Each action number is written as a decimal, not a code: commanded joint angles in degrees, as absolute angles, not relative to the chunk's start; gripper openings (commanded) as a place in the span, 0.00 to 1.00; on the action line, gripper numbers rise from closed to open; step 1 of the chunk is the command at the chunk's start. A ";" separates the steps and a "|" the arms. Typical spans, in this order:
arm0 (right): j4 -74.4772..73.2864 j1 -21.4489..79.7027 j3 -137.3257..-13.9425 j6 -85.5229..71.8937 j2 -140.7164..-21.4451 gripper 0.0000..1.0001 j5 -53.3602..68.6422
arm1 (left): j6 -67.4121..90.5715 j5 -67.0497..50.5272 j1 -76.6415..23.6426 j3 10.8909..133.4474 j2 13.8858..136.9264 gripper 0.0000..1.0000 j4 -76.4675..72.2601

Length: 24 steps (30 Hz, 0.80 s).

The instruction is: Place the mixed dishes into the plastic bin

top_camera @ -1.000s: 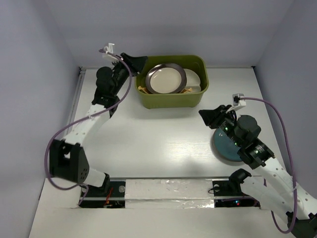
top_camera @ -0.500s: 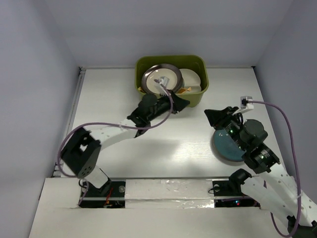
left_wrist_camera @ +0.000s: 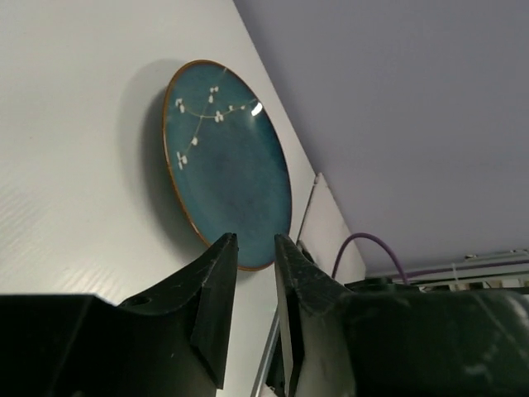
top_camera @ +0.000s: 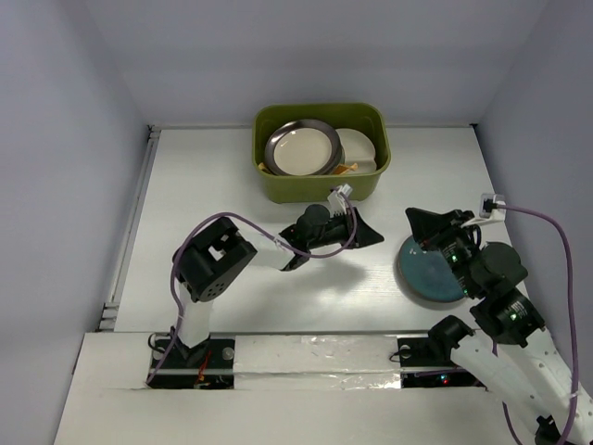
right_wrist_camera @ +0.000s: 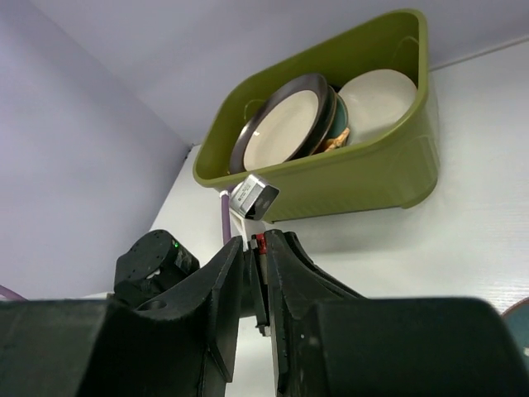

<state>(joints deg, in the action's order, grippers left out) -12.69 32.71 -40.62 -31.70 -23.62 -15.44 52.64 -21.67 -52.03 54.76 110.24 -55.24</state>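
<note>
**One Plate Outside the Bin, Both Arms Closing on It**

I am working the pickup step. The teal plate (top_camera: 422, 278), painted with a white blossom sprig, is lying flat on the table (top_camera: 232, 185) at the right, well apart from the olive-green plastic bin (top_camera: 320, 190). The bin is already holding a brown-rimmed cream plate (top_camera: 303, 150) leaning on other dishes. I am seeing no other dish outside it, so I am judging the task nearly done.

My left arm is lying low and long across the table. The left pincer (top_camera: 371, 234) is pointing at the plate's left edge, near it but not touching, with its jaws barely parted and grasping nothing. My right arm is hanging bent over the plate's right side. The right pincer (top_camera: 417, 221) is hovering above the far rim, its jaws also a narrow slit and empty.

Next I am expecting one pincer to need a wider opening, a drop to the rim and a finger under the shallow lip before any carry to the bin.
</note>
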 commanded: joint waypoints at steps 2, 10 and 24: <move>-13.80 33.13 -42.28 -30.94 -22.15 0.25 -17.49 | 57.03 -26.19 -51.94 55.98 112.06 0.24 -66.00; -13.71 33.13 -42.28 -30.24 -22.24 0.28 -17.58 | 57.39 -26.54 -51.94 57.04 114.96 0.33 -65.66; -12.13 33.13 -41.84 -30.58 -23.20 0.34 -16.61 | 50.63 -27.24 -52.47 60.82 117.59 0.55 -52.12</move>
